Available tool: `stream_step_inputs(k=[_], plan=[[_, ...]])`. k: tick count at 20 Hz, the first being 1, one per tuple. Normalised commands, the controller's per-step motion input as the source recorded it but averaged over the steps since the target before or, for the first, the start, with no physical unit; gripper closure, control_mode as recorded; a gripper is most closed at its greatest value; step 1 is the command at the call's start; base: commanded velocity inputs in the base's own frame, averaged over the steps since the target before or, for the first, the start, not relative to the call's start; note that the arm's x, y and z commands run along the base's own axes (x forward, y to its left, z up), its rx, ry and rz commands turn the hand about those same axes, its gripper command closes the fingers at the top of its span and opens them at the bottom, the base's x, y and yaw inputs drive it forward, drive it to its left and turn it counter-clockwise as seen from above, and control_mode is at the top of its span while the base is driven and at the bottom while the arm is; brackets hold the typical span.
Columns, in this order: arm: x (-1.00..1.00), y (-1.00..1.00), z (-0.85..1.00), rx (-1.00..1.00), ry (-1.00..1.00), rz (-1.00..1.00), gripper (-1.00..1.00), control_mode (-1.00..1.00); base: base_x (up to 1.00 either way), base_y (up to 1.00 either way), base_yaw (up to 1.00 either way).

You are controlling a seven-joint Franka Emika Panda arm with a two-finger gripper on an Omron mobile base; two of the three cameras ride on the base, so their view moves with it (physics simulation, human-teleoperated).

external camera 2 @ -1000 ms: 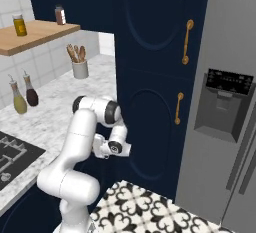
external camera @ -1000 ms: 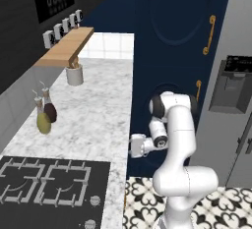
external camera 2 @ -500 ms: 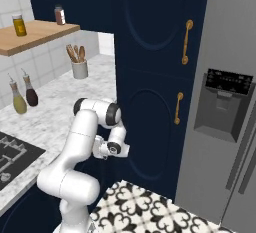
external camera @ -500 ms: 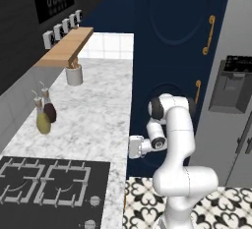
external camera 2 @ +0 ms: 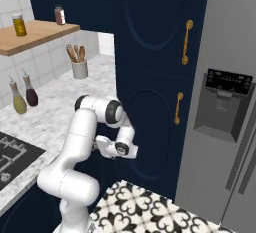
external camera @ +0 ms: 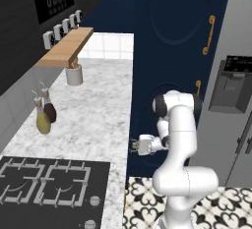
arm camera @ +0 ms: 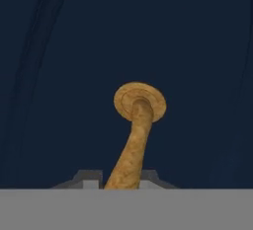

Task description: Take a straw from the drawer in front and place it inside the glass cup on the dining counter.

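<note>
The claw [arm camera: 127, 178] sits low against the navy cabinet front under the tabletop [external camera: 93, 120] edge, and in the hand view its two tips stand close on either side of a gold handle [arm camera: 136, 140], pinching it. That handle belongs to the drawer [arm camera: 74, 76], whose dark face spans the hand view straight ahead of the claw. The handle's shaft runs from between the tips up to its round foot on the drawer face, so its long axis lies roughly across the claw's own line of sight, leaning a little to one side. In the left base view the claw [external camera: 138, 146] points toward the cabinet just below the marble edge, with the arm folded low behind it. The drawer looks only partly open, so the straw is presumably inside it and cannot be seen. The coming move likely turns on pulling straight back across that handle axis, away from the drawer face, toward the base.
</note>
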Motion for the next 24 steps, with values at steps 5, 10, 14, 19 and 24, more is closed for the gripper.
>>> stream_step_inputs(k=[5, 10, 14, 19, 24], plan=[[-0.57, -1.0, 0.01, 0.0, -0.04, -0.02, 1.0, -1.0, 0.0, 0.0, 0.0], [-0.58, -1.0, 0.0, 0.0, 0.0, -0.03, 1.0, -1.0, 0.0, 0.0, 0.0], [-0.44, -1.0, 0.0, 0.0, 0.0, -0.02, 1.0, -1.0, 0.0, 0.0, 0.0], [-0.27, -1.0, 0.0, 0.0, 0.0, -0.02, -1.0, -1.0, 0.0, 0.0, 0.0], [-0.09, -0.79, 0.0, 0.0, 0.0, 0.0, -1.0, -1.0, 0.0, 0.0, 0.0]])
